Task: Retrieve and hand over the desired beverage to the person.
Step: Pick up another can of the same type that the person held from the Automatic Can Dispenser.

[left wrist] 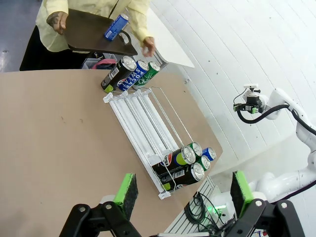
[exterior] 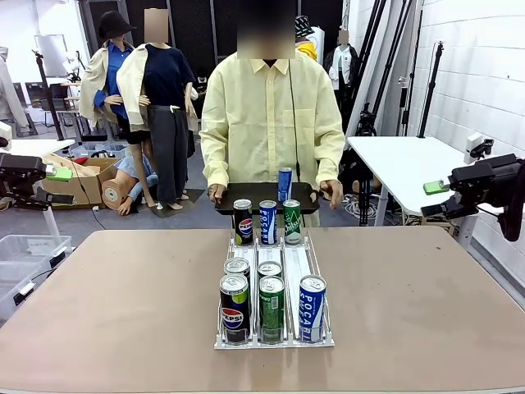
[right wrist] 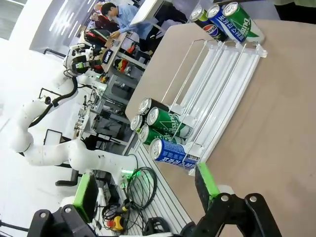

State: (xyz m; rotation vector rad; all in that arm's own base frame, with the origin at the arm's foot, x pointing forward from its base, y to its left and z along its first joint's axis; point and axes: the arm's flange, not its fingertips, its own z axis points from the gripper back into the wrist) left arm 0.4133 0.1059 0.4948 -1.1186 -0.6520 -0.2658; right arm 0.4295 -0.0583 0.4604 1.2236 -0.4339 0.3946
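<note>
A brown desk [exterior: 123, 295] separated the robot from the person [exterior: 262, 115] in a pale-yellow shirt, who held a dark tray [exterior: 246, 198] carrying an upright blue can [exterior: 284, 185]. A clear rack [exterior: 296, 261] held cans marked Pepsi [exterior: 234, 308] and Pocari [exterior: 312, 308]. The left end effector [left wrist: 183, 192] and right end effector [right wrist: 145, 190] were both spread apart, gripping nothing.

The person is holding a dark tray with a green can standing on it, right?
Not quite. The can standing on the tray that the person holds is blue, not green. The front view shows it clearly; the rest is right.
</note>
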